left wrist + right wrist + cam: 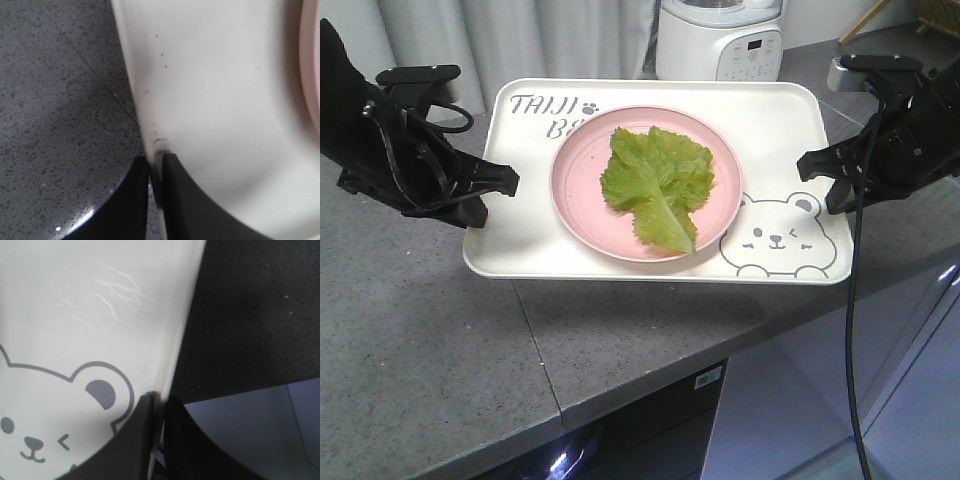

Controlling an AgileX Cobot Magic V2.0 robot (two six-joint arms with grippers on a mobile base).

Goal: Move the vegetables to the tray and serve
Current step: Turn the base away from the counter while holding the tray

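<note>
A green crinkly lettuce leaf, the vegetables [659,184], lies on a round pink plate [578,205] that sits in the middle of the cream tray [520,240]. The tray is held level above the grey counter, its front edge out past the counter's edge. My left gripper [508,180] is shut on the tray's left rim [150,135], one finger inside and one outside. My right gripper [807,163] is shut on the tray's right rim [172,365], beside the bear drawing [55,410].
A white kitchen appliance [720,38] stands behind the tray at the back of the grey speckled counter [410,330]. The counter's front edge runs diagonally under the tray, with cabinet fronts [800,400] below. A black cable [851,330] hangs from the right arm.
</note>
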